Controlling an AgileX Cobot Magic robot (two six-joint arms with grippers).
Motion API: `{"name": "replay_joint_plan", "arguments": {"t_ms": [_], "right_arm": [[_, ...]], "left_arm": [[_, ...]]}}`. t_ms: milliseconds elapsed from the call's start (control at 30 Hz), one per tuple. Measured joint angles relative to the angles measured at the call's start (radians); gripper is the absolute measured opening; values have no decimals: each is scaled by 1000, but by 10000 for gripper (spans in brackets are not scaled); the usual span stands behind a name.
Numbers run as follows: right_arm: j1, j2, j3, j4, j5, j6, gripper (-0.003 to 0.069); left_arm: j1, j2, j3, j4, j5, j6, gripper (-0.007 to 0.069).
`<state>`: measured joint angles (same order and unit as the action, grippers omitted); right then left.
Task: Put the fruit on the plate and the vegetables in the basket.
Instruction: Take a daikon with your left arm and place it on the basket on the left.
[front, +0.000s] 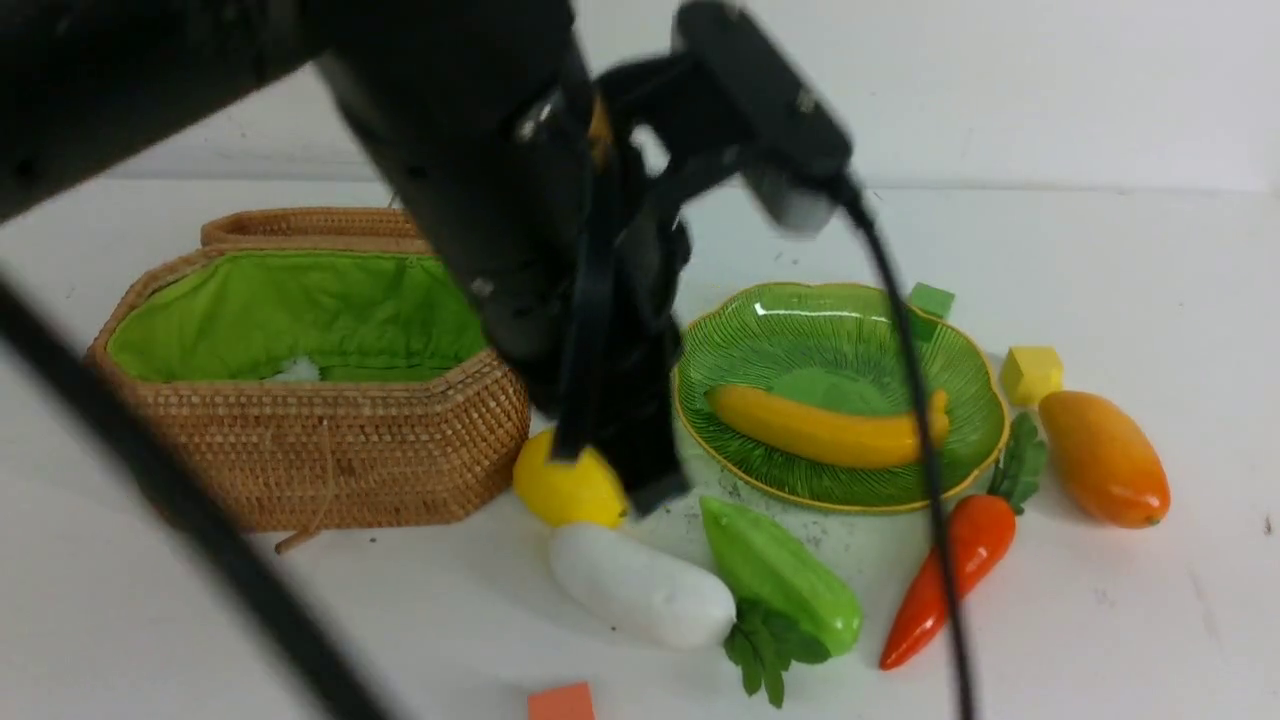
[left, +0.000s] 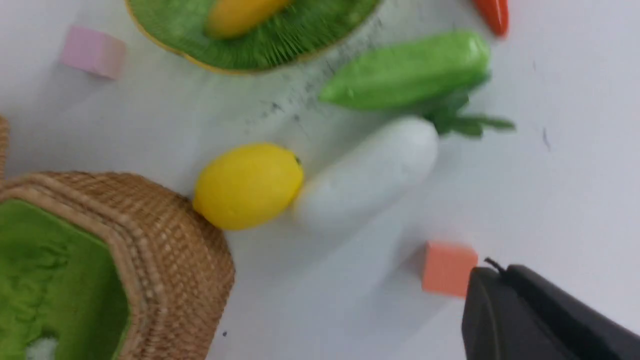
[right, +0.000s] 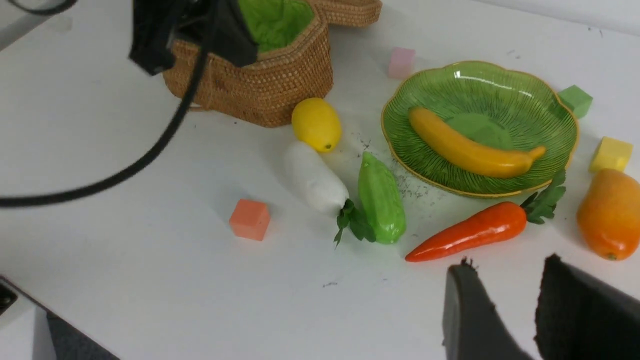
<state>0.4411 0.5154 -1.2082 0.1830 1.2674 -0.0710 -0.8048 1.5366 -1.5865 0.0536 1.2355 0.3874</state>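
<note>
The banana (front: 820, 428) lies in the plate (front: 790, 340). The lemon (front: 565, 487) sits on the tabletop (front: 1100, 620) between basket (front: 300, 450) and radish (front: 640, 590). The right claw (right: 520, 305) gapes empty, and the left claw (front: 640, 450) is shut, empty too.

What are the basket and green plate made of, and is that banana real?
The basket looks like woven wicker, matte tan, lined with green cloth. The plate seems glass: ribbed, glossy, bright highlights. The banana is probably plastic, evenly shiny.
</note>
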Motion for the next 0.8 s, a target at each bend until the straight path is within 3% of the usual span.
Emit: {"name": "replay_joint_plan", "arguments": {"t_ms": [100,167,233,400,500,600,800], "right_arm": [[0,0,0,26,0,-19,219],[0,0,0,41,0,-25,219],[0,0,0,51,0,-29,219],[0,0,0,61,0,-31,219],[0,0,0,61,0,-31,221],[0,0,0,61,0,-31,223],[0,0,0,61,0,-31,223]], "left_arm": [[0,-1,136,-22,-71,153,19],[0,37,185,-31,-147,266,87],[0,81,201,-33,-192,331,178],[0,203,205,22,-276,424,491],[1,262,205,59,-325,429,593],[7,333,205,99,-399,431,647],[37,410,205,116,-491,432,612]]}}
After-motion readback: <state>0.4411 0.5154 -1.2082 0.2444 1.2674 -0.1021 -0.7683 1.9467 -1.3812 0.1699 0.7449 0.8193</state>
